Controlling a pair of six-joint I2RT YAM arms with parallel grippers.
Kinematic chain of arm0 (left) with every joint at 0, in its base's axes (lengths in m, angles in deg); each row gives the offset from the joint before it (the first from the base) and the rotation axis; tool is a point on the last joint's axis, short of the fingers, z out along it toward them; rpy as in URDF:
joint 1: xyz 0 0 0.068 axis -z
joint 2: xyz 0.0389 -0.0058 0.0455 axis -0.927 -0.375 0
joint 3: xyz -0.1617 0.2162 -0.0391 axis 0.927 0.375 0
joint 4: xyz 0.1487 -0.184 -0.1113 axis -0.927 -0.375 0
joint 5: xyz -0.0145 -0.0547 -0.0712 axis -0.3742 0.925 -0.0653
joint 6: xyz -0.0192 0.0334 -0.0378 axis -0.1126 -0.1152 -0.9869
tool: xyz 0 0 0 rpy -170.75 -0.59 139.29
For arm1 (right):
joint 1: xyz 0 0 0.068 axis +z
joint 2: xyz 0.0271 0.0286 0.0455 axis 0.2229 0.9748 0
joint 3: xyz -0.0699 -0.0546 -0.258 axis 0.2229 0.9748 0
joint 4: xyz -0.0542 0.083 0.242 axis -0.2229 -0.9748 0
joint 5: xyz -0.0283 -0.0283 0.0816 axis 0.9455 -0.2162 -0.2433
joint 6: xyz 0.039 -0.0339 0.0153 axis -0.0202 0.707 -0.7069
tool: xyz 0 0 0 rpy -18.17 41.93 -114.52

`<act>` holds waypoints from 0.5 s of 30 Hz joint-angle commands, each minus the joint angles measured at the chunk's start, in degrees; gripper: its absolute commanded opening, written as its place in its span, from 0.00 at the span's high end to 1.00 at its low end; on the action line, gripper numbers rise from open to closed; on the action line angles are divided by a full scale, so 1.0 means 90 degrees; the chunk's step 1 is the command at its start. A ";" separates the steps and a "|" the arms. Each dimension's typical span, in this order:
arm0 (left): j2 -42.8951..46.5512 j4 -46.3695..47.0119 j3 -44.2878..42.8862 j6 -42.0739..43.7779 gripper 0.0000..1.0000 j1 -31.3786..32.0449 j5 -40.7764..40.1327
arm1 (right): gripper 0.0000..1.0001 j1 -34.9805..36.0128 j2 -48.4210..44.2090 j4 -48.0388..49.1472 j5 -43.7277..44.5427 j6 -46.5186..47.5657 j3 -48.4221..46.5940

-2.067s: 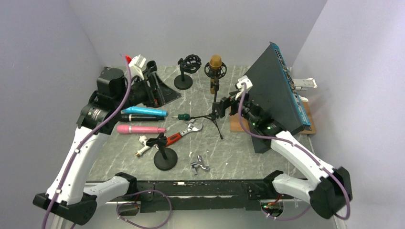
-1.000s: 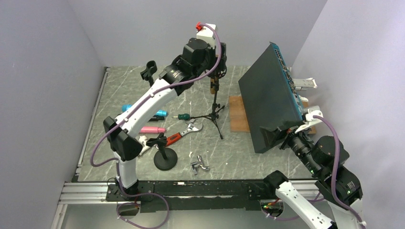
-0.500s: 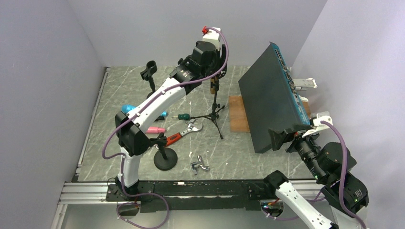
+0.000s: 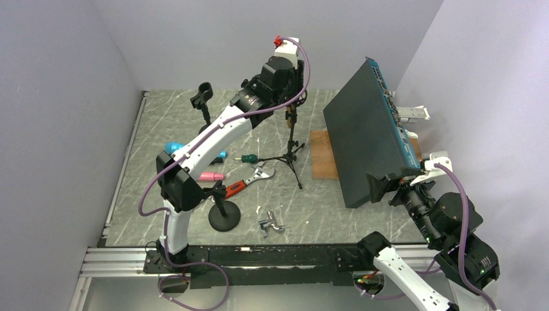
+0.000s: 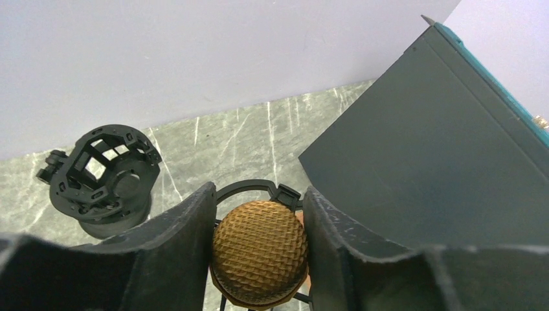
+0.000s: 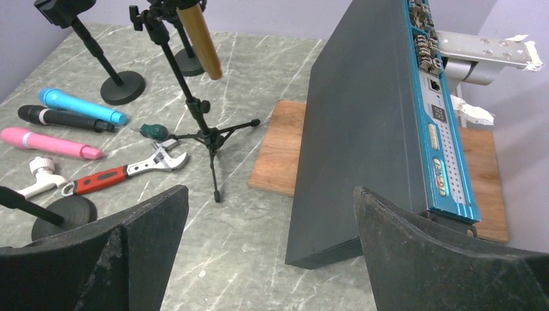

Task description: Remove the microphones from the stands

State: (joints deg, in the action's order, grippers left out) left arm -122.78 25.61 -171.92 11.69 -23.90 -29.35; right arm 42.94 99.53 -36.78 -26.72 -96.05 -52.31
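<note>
Left claw (image 5: pixel 257 194) is closed on the gold mesh-headed microphone (image 5: pixel 259 249), with one finger pressed against each side of the mesh head. The microphone is seated in the ring mount at the top of the black tripod stand (image 4: pixel 292 146), which is set on the grey marbled surface (image 4: pixel 317 207). Right claw (image 6: pixel 268 194) is held wide open and empty, well apart from the stand, on its right.

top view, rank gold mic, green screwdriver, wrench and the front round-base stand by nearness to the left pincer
1. gold microphone, at the back, between the fingers of the left pincer.
2. green screwdriver, mid-table.
3. wrench, just in front of the screwdriver.
4. round-base stand, near the front edge.
</note>
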 commanded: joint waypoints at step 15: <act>-0.0005 -0.0042 -0.1557 0.0509 1.00 0.0053 -0.0111 | 0.00 0.0015 0.0006 0.0233 0.0123 0.0003 -0.0153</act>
State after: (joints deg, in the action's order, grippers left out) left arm -123.72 24.13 -179.06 14.27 -23.88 -29.02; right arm 42.94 99.58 -36.78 -26.70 -95.99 -52.34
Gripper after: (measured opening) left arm 0.513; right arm 0.997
